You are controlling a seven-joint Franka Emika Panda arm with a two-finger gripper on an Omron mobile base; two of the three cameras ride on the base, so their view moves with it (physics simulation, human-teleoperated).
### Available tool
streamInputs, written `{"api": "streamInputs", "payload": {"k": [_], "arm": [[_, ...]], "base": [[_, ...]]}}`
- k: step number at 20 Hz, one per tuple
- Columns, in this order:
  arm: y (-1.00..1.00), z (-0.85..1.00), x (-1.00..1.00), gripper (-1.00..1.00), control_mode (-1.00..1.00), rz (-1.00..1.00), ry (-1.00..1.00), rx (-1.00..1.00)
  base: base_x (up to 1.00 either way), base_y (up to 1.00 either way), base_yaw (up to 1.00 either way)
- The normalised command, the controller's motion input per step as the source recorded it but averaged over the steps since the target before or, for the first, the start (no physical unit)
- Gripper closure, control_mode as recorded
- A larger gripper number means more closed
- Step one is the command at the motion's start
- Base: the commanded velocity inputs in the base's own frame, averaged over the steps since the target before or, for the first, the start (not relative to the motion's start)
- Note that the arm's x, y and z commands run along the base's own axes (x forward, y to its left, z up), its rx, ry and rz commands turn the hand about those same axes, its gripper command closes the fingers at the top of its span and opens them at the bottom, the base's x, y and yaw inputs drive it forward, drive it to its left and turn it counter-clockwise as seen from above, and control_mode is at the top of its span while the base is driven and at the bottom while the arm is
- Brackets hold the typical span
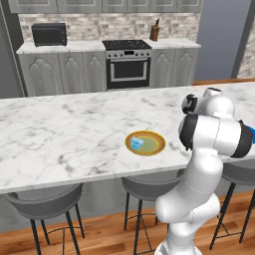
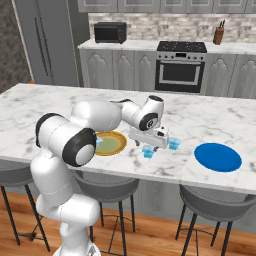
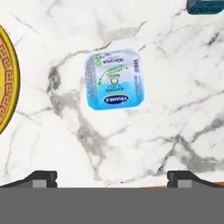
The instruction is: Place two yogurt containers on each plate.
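A yogurt cup [image 3: 114, 78] is seen lying flat on the marble counter [image 3: 144, 140] ahead of the gripper [image 3: 112, 179], roughly centred between the 2 dark fingertips [image 3: 41, 178] and clear of both. The fingers are spread wide, released, with nothing grasped between them.

In the right base view the gripper [image 2: 150, 143] is held low over the counter, with 1 cup [image 2: 148, 151] directly under it and a 2nd cup [image 2: 173, 144] just beside it, on the side toward the blue plate [image 2: 218, 157]. A 3rd cup [image 1: 137, 144] is seen resting on the yellow plate [image 1: 145, 143]. On the far side of the fingers from the blue plate, the yellow plate's patterned rim [image 3: 5, 83] is caught at the edge of the hand view.

2 plates are counted, 1 yellow-rimmed with a green centre and 1 plain blue, well apart from each other.

The counter is white marble with grey veins, with grey stools [image 1: 47, 201] tucked under its near edge. Behind it are set grey cabinets [image 1: 60, 72], an oven [image 1: 128, 64], a microwave [image 1: 49, 34] and a knife block [image 1: 155, 31].
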Motion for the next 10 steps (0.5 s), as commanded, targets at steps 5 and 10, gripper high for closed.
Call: {"api": "streamInputs", "payload": {"k": [5,10], "arm": [[0.0,-0.2,0.19,-1.0,-1.0,0.17,-0.1,0.0],[0.0,-0.19,0.18,-1.0,-1.0,0.15,-0.1,0.0]], "base": [[0.0,0.0,0.0],[0.0,0.0,0.0]]}}
